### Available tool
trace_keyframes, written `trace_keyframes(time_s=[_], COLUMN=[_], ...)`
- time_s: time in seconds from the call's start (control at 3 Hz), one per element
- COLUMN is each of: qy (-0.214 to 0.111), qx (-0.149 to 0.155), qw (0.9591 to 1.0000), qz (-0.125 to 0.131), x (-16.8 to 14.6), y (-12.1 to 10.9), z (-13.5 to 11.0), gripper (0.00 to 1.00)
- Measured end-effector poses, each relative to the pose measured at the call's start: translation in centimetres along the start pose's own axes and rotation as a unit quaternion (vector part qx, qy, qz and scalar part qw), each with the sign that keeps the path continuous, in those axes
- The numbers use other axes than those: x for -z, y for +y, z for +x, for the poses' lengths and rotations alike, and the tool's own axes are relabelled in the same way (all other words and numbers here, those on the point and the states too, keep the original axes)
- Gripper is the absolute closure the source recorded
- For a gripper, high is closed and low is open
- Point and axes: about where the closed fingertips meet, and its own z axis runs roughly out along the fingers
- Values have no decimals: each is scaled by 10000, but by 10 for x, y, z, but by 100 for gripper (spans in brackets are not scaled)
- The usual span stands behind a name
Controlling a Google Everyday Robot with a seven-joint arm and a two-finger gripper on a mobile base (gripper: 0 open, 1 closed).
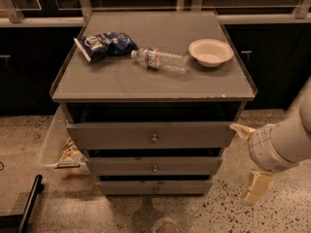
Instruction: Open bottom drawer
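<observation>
Risk, as I judge it, is a wrong grab: my gripper [242, 164] hangs right of the cabinet [121, 76], jaws spread wide and empty, nearer the middle drawer [121, 165], while the bottom drawer [126, 187] sits lowest, seemingly shut, its small knob [155, 190] easy to slip off.

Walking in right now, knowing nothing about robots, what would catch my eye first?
Probably the pale robot arm at the picture's right edge, its gripper hanging low beside the grey drawer chest, apart from the bottom drawer. Then the clutter on top: a blue snack bag, a plastic bottle lying on its side and a white bowl.
</observation>
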Motion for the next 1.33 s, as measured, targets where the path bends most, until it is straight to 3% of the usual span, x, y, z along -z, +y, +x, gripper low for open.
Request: trace_keyframes(time_s=[0.67, 1.0, 1.33], qy=[86, 174, 409], qx=[-37, -103, -140], qw=[10000, 9998, 9991], qz=[-4, -80, -55], x=[-8, -46, -107], y=[1, 2, -3], z=[1, 20, 48], gripper=[0, 0, 0])
